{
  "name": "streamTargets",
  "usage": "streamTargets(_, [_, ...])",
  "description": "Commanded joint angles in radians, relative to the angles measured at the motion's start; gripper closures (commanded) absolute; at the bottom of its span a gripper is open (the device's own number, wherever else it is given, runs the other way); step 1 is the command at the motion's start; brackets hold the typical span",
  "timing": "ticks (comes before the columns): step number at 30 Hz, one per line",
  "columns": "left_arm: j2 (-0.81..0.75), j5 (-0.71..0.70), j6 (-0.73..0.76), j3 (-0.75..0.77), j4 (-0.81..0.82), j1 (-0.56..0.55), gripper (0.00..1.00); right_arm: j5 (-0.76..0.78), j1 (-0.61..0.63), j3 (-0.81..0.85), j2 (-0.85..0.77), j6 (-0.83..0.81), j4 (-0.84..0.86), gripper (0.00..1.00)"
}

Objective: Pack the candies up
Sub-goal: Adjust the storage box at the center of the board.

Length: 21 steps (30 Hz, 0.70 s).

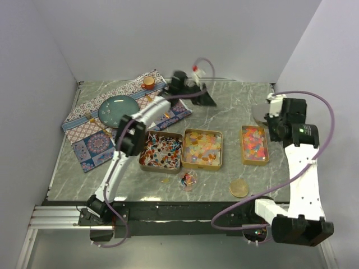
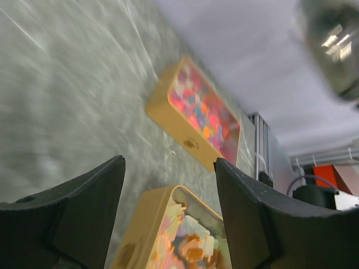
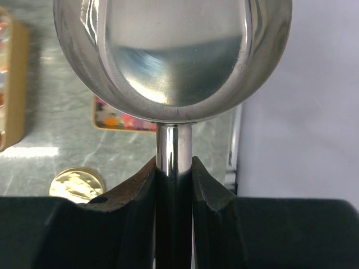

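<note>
Three gold tins hold the candies: red-white-black ones [image 1: 160, 150], pale yellow-orange squares [image 1: 203, 148] and bright pink-orange pieces [image 1: 254, 144]. A small clear cup [image 1: 188, 180] in front of the tins holds a few mixed candies. My left gripper [image 1: 204, 99] is open and empty, raised over the back of the table; its view [image 2: 169, 168] looks down on the pale squares [image 2: 188, 238] and the pink pieces [image 2: 203, 112]. My right gripper [image 1: 271, 116] is shut on the handle of a steel scoop [image 3: 174, 56], whose bowl is empty, above the pink tin [image 3: 124, 120].
A round gold lid [image 1: 239, 188] lies at the front right and shows in the right wrist view [image 3: 77, 184]. A teal plate [image 1: 118, 109] and a small orange cup [image 1: 148, 82] sit on a patterned cloth [image 1: 90, 144] at the back left. White walls enclose the table.
</note>
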Motion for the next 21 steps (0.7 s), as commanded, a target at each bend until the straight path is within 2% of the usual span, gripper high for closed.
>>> streamTargets(1, [0.060, -0.004, -0.076, 0.048, 0.139, -0.080, 0.28, 0.088, -0.092, 0.053, -0.041, 0.080, -0.010, 1.00])
streamTargets(4, [0.094, -0.012, -0.110, 0.049, 0.180, -0.153, 0.30, 0.083, -0.149, 0.090, -0.041, 0.085, -0.036, 1.00])
streamTargets(6, [0.106, -0.061, -0.100, 0.055, 0.135, -0.207, 0.30, 0.053, -0.192, 0.110, -0.041, 0.096, -0.055, 1.00])
streamTargets(7, [0.109, -0.129, -0.103, 0.055, 0.118, -0.231, 0.31, 0.042, -0.201, 0.112, -0.044, 0.099, -0.059, 1.00])
streamTargets(14, [0.096, -0.317, -0.234, 0.002, 0.065, -0.282, 0.33, 0.005, -0.241, 0.075, -0.064, 0.085, -0.059, 1.00])
streamTargets(21, [0.122, -0.568, -0.209, 0.046, -0.116, -0.328, 0.32, -0.017, -0.247, 0.063, -0.055, 0.123, -0.059, 1.00])
